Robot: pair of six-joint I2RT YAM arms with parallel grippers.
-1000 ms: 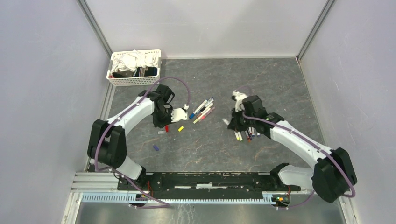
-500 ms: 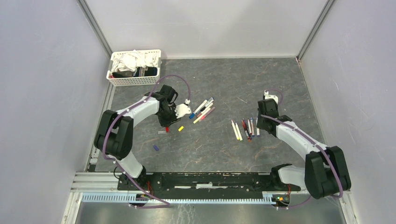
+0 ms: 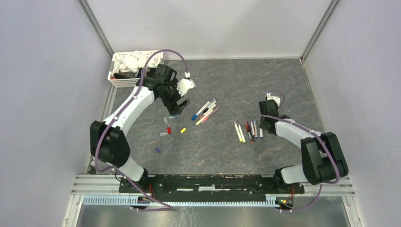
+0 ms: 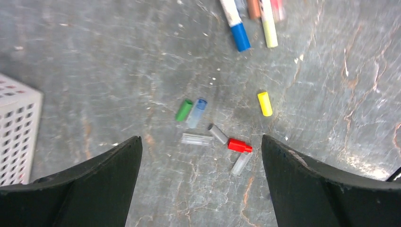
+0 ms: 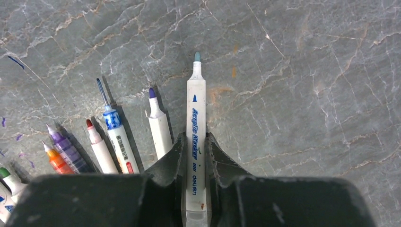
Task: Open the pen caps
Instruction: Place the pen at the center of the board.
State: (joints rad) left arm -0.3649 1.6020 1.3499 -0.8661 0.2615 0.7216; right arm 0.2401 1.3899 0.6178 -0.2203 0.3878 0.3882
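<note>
My right tool (image 5: 195,144) is pinched narrow on one pen (image 5: 196,104). Both fingers clamp its white barrel, which runs straight out ahead to a bare grey-green tip. I cannot tell whether it rests on the surface (image 5: 307,94) or sits just above it. Left of that barrel, more uncapped pens fan out on the surface. The purple-tipped pen (image 5: 158,125) lies closest, then the blue fine-tipped pen (image 5: 113,127), the red-tipped pen (image 5: 100,146), and others trailing to the far left.

My left tool (image 4: 201,139) is spread wide, holding nothing and touching nothing. The loose pen caps lie on the surface in the gap between its fingers. Nearest is a clear cap (image 4: 241,163), with the red cap (image 4: 239,145) just beyond it. The grey cap (image 4: 218,134) lies just beside the red one, and a second clear cap (image 4: 196,139) is to its left. Farther out, the green cap (image 4: 184,109) and a blue-topped cap (image 4: 197,112) lie side by side. The yellow cap (image 4: 265,103) lies apart to the right. Farthest ahead lie capped pens, a blue-ended pen (image 4: 235,21) among them. The white basket (image 4: 16,127) is off to the left.
</note>
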